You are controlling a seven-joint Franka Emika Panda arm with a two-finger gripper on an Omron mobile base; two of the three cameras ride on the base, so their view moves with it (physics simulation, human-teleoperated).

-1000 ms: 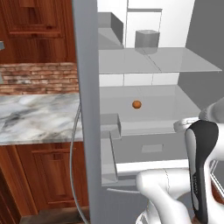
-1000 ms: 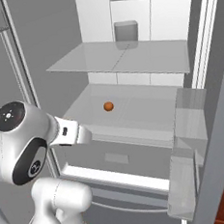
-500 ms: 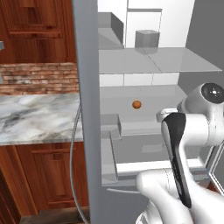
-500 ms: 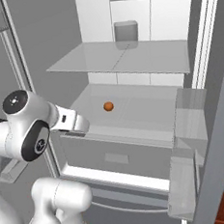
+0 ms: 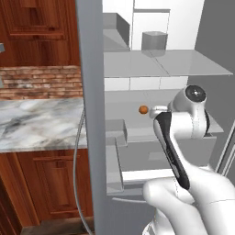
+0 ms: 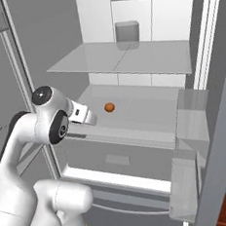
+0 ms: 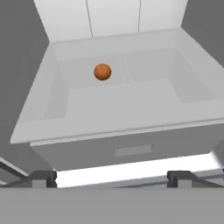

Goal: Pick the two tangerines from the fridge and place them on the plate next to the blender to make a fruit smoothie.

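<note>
Beside the open fridge (image 5: 92, 92), at the far left of the left base view, a marble-patterned counter (image 5: 36, 124) runs under a brick backsplash (image 5: 41, 82) and dark wooden cabinets (image 5: 41, 32), all grained or veined against the fridge's smooth grey shell and plain white interior. Further right, clear glass shelves (image 6: 124, 60) span the cavity, and one small round orange tangerine (image 6: 109, 107) sits alone on the flat surface above the grey drawer (image 6: 119, 156), well back from its front edge, likely where it rolled to rest. Only this one fruit can be made out. Next comes the gripper (image 7: 112, 177), hanging in front of the drawer with its two dark fingertips spread wide and nothing between them, apparently aimed so the fruit lies ahead between the fingers. The tangerine's smooth round skin could slip or roll, so a centred approach seems wise. At the right, translucent door bins (image 6: 188, 142) stand on the open door.
</note>
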